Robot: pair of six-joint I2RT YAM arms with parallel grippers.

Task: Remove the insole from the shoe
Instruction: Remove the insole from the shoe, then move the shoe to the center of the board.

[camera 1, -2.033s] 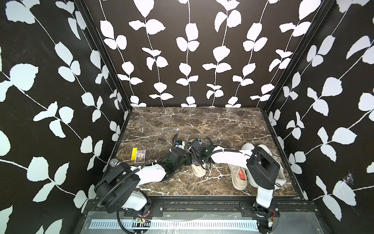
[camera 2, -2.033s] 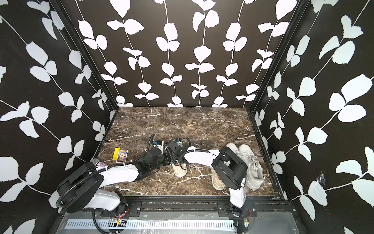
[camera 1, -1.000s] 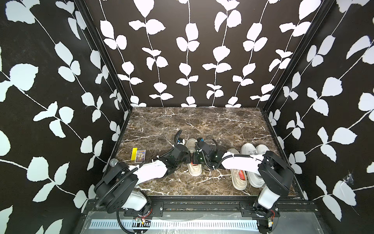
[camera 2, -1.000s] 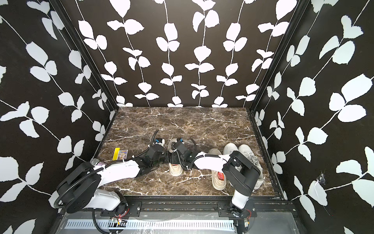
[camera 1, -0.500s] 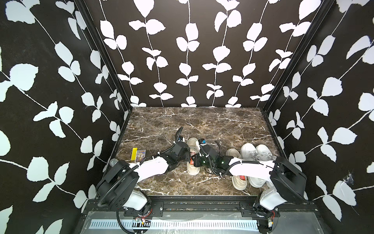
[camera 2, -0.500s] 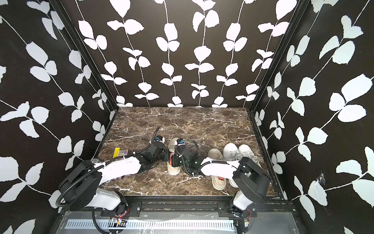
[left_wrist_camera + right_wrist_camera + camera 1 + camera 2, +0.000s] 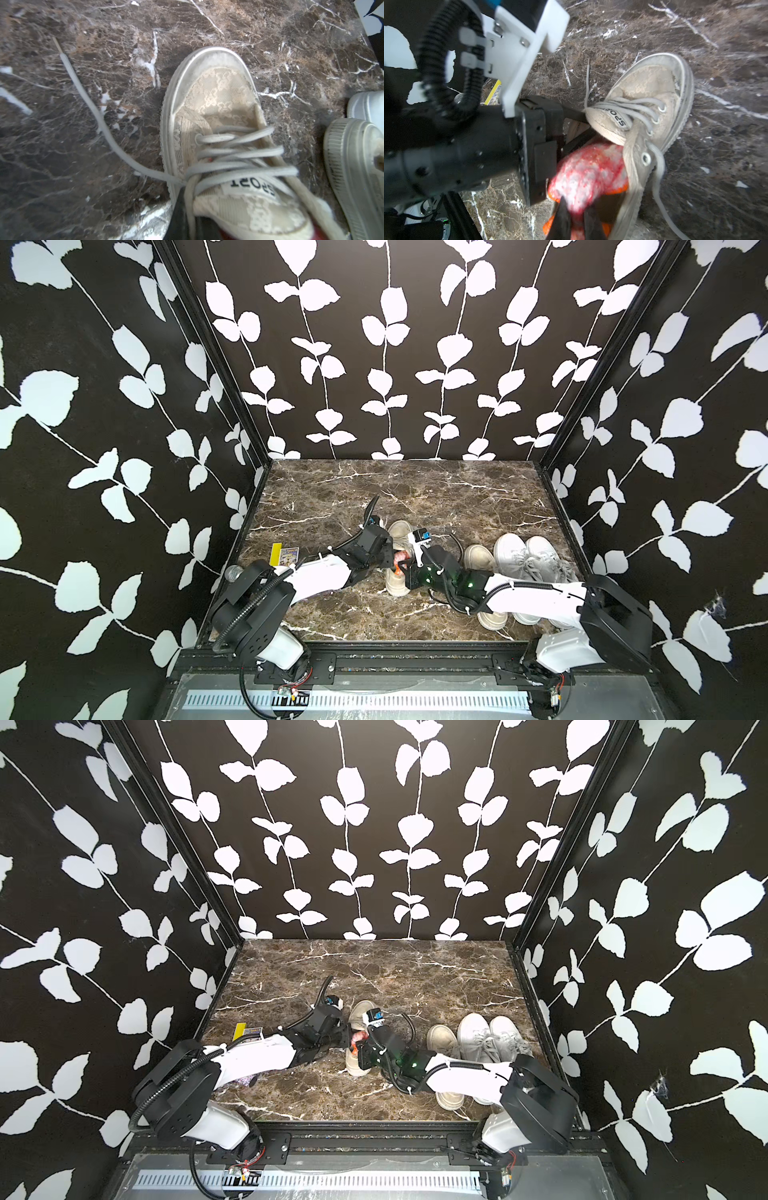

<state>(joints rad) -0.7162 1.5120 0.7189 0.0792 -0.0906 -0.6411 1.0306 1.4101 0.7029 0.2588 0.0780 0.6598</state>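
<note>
Top views high above front, facing down, both wrist views close over shoe (image 7: 218, 99)

Three walls (image 7: 386, 364) enclose the workspace: black panels printed with white leaf vines. Black corner posts (image 7: 219, 364) join them. The floor (image 7: 415, 489) is brown marble-pattern, white-veined, evenly lit.

I'm looking at a brown marble-patterned bench (image 7: 415, 489) with a beige lace-up shoe (image 7: 400, 531) near its middle, its loose lace (image 7: 99, 120) trailing across the surface. Toward the right side a second beige shoe (image 7: 478, 558) lies just beside a pair of white sneakers (image 7: 515, 553). A yellow-edged card (image 7: 285, 558) lies near the left edge.
</note>
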